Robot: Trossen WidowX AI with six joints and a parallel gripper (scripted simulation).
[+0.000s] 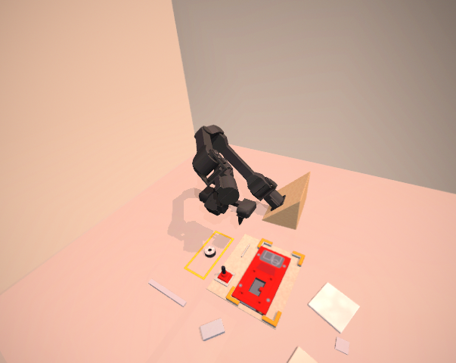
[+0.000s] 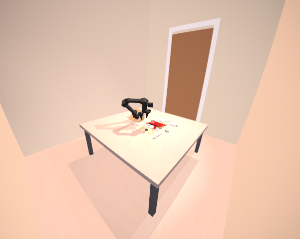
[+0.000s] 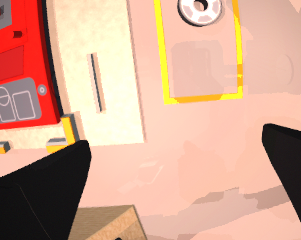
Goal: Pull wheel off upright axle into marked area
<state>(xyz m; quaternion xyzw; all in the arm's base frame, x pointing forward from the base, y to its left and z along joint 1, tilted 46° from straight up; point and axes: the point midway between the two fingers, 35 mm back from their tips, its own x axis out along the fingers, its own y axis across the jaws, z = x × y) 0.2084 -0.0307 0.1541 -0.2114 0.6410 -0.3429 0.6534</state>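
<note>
Your hand (image 1: pixel 241 217) hangs spread wide with nothing in it, above the bench (image 1: pixel 395 249) and apart from the wheel (image 3: pixel 201 4), which lies flat inside the yellow marked area (image 3: pixel 168 60), near its middle. The axle (image 1: pixel 222 270) stands bare on its red base. Little can go wrong unless you sweep low: a finger (image 3: pixel 37 207) could clip the wheel and push it over the line, or catch the wooden wedge (image 1: pixel 292 203), which seems close behind the hand, though the wrist view crops it.
</note>
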